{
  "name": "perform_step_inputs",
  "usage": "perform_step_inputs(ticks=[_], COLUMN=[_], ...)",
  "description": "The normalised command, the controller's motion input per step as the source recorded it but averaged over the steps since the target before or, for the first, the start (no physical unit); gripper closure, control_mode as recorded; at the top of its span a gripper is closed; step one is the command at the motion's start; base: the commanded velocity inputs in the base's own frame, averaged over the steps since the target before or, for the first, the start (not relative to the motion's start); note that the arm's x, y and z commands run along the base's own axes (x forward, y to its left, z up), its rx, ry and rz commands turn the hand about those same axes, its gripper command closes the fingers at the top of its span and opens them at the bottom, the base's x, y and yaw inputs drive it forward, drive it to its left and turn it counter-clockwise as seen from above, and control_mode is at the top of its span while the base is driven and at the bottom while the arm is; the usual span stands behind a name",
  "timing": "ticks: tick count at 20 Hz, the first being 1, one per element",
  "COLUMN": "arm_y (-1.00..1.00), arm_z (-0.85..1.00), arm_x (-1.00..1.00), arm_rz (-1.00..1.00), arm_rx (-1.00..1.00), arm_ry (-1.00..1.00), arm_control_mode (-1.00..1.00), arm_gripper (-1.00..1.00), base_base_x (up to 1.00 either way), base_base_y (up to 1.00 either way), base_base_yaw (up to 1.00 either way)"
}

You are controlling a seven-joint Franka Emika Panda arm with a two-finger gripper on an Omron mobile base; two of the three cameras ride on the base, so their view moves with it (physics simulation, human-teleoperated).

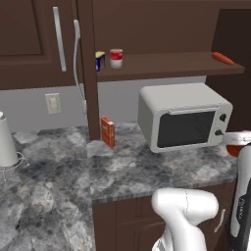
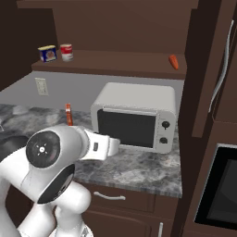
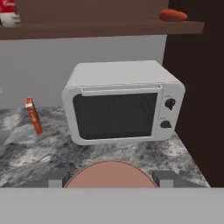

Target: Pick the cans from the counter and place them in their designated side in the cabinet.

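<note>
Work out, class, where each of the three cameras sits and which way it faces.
Left base view: behind-left of the arm, facing the counter, microwave and cabinet shelf.
Right base view: behind-right, same scene; white arm at lower left.
Hand view: on the hand, facing the microwave; the gripper holds an orange-red can.
All share the microwave.

No text, brand or number can be read anywhere. The red can with a cream-white band [image 1: 116, 58] and the blue-and-yellow container [image 1: 100, 61], near the left end of the dark wooden shelf board [image 1: 166, 66], carry labels too blurred to make out.
</note>
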Motion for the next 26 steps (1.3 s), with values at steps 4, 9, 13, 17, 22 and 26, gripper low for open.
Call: perform_step_inputs(ticks=[4, 9, 13, 17, 22, 26], arm_y=[0.19, 0.18, 0.19, 0.23, 0.15, 0.13], arm_z=[0.38, 0.35, 0.33, 0.32, 0.27, 0.28], arm_x=[-0.19, -0.13, -0.11, -0.08, -0.08, -0.09], arm_rz=[0.00, 0.00, 0.00, 0.00, 0.00, 0.00], arm_rx=[0.00, 0.00, 0.00, 0.00, 0.00, 0.00], arm_ry=[-0.15, -0.13, -0.13, -0.11, -0.08, -0.03], arm_control_mode=[-1.00, -1.00, -1.00, -1.00, -1.00, -1.00], arm_gripper=[1.00, 1.00, 1.00, 1.00, 1.00, 1.00], base_base_x=[0.00, 0.00, 0.00, 0.00, 0.00, 0.00], base_base_y=[0.00, 0.00, 0.00, 0.00, 0.00, 0.00], base_base_yaw=[0.00, 0.00, 0.00, 0.00, 0.00, 0.00])
